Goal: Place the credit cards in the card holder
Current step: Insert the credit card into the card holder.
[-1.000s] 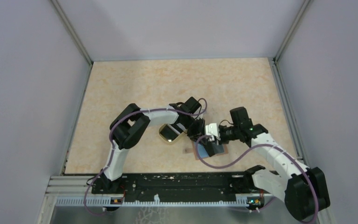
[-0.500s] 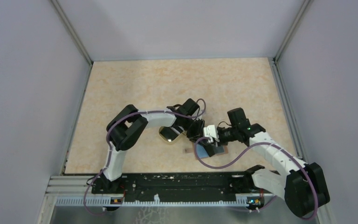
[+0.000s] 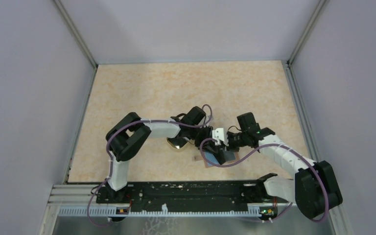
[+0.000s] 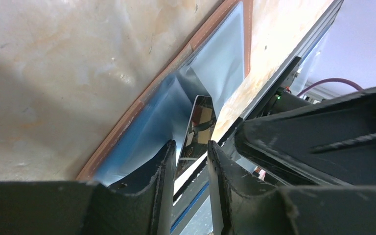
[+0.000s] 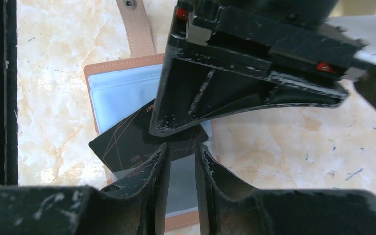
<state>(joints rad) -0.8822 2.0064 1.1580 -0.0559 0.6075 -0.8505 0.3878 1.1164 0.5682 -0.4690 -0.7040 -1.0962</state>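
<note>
Grey walls [image 3: 29,98] close this place on three sides, and the pale marbled table [image 3: 142,98] makes its floor. The left arm [image 3: 156,128] and the right arm [image 3: 279,152] both reach to a spot a little right of the centre of the top view, where their heads almost meet. Just left of that spot sits a small golden dish [image 3: 176,143].

The card holder [image 5: 112,93] lies open on the table under the two heads, with the light blue inside up. Its strap [image 5: 137,27] points to the top of the right wrist frame. One black credit card [image 5: 125,142] lies slanted over the blue pocket, one corner past the holder's left edge.

The left claw [image 4: 190,147] has its jaws a little apart with the card between them; if they pinch it, I cannot tell. The right claw [image 5: 181,149] stands narrow at the card's lower edge, and there too I cannot tell if it grips.

I judge the step in hand is sliding this card into the pocket. The next move calls for lining the card's edge with the slot and pushing it flat inside. On the card is small pale print, too small to read.
</note>
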